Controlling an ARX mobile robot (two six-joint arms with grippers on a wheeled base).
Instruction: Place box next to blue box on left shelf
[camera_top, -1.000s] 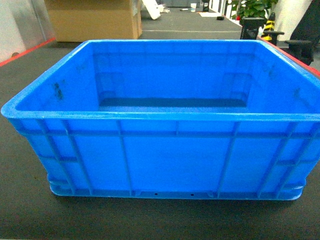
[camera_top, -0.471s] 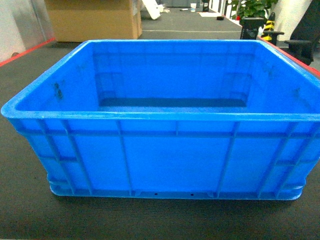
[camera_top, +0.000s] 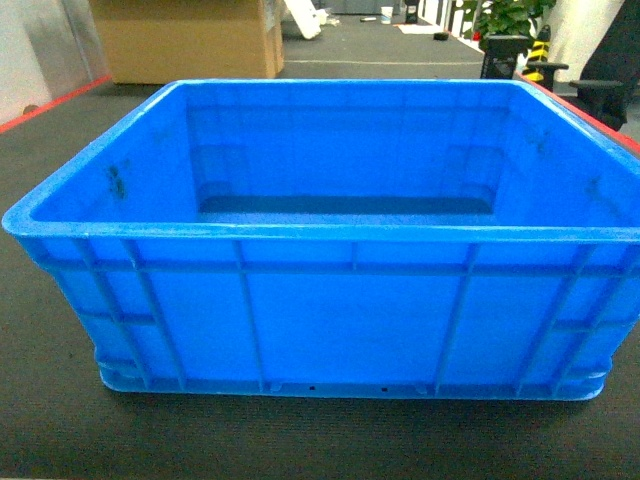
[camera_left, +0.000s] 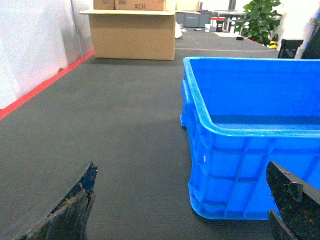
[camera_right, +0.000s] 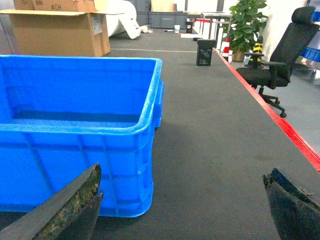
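Two grippers, left and right, fingers spread wide, gripping nothing; box upright on dark floor, at 2 o'clock of left, 10 o'clock of right

Head view close and level before the box; wrist views low, flanking its near corners.

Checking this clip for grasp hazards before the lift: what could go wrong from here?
1. Both grippers are open and off the box: the left gripper faces its left corner, the right gripper its right corner. An uneven pinch could tilt it.
2. The box is wide and fills the head view, so it may block sight of the floor ahead.
3. The office chair and cardboard box stand nearby.
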